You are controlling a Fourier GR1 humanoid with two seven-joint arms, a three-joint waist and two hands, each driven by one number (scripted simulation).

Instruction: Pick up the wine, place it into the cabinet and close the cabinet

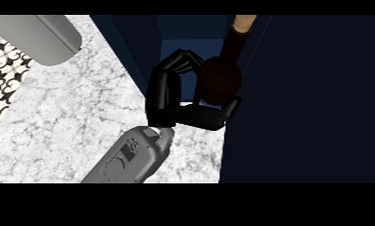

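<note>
Head view, read from the lower edge upward. A single grey forearm (132, 158) enters at the bottom, left of centre, and slants up and to the right; its casing is smooth and rounded, with a small dark inset panel on its upper face. Which arm this is cannot be told from the view alone; by its grasp at the cabinet opening it is taken here as the left. It ends in the black left hand (176, 106), whose fingers (178, 64) arch up and curl toward the wine bottle (219, 79), while the thumb (228, 107) wraps under the bottle's lower body from the other side, so the hand is closed round the bottle. The bottle is dark, almost black-brown, with a broad rounded body narrowing to a slim neck and a tan top (244, 22); it tilts slightly to the right, neck pointing away from the viewer. It sits in the opening of the dark navy cabinet (307, 101), between a narrow panel (132, 51) at left and the broad flat mass at right; whether it touches a shelf cannot be told. The white marbled surface (66, 116), veined in grey, spreads to the left of the cabinet. At far upper left lie a smooth grey rounded object (44, 39) and a black-and-white patterned patch (11, 69) at the edge
</note>
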